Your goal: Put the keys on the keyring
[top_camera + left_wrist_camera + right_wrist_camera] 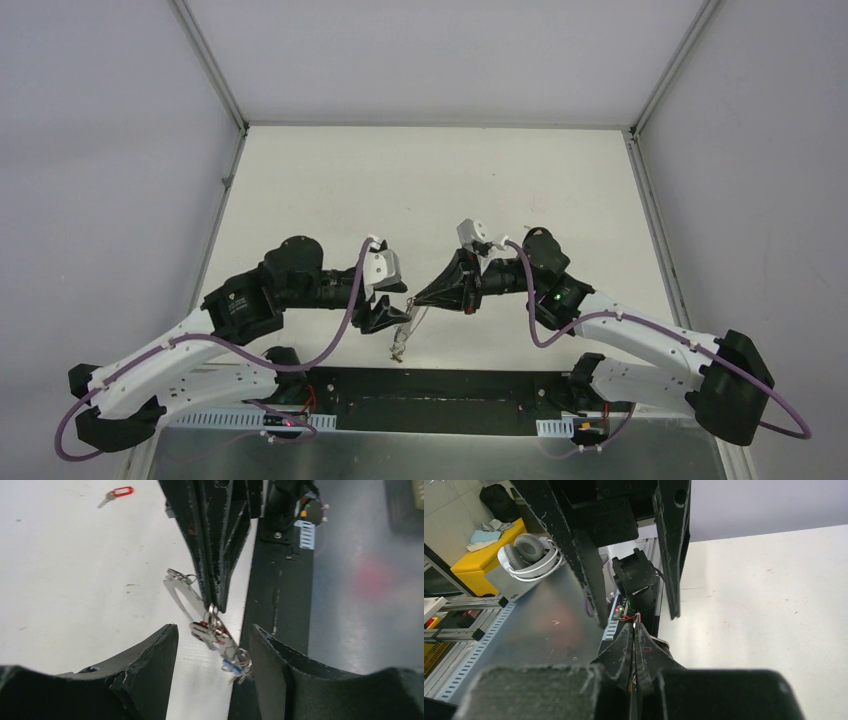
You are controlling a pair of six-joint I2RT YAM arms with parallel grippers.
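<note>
Keyring (185, 596), a thin silvery wire loop drawn long, is clenched in the jaws of the right gripper (216, 608), its two black fingers pressed flat together on the wire partway along. From that pinch the loop slants away with a bunch of keys (206, 631) strung on it by small split rings. A blue-headed key (229, 666) hangs at the low end, and one little ring sits at the far upper end.

Around the bunch the jaws of the left gripper (212, 627) stand spread apart and grasp nothing, one finger (150, 665) well clear on one side. The other is just beside the blue-headed key, and I cannot tell whether they touch.

From above, both grippers meet nose to nose over the near middle of the white desk (430, 190), the loop dangling below them just ahead of the black base plate (440, 385). Whether the lowest keys reach the desk cannot be told.

Farther off, a red-headed key (117, 492) lies alone on the desk. Beyond the desk edge, white headphones (526, 550) rest beside a yellow box (476, 560).
</note>
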